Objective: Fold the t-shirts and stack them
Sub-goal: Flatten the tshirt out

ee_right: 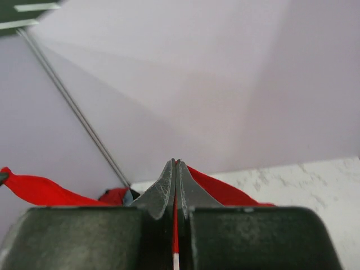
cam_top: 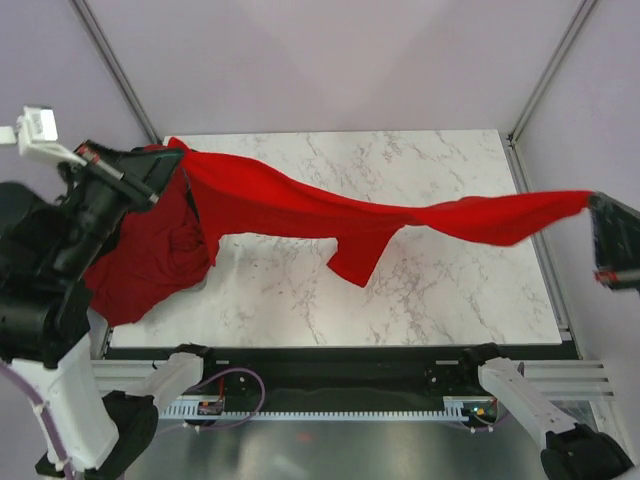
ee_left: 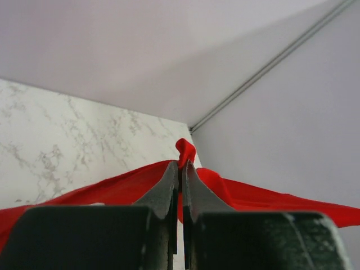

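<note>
Holding 1 red t-shirt (cam_top: 290,205) stretched above the marble desk (cam_top: 450,290), I have my left jaws clamped on its edge at the far-left corner and my right jaws clamped on its other end past the desk's right side; 1 flap (cam_top: 355,262) dangles mid-span.

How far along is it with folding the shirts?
Early. No folded shirt or stack shows. In hand: one red shirt hangs stretched above the table, with the left gripper and right gripper each shut on an end. Left to do: lay it flat, fold it, stack it.
</note>
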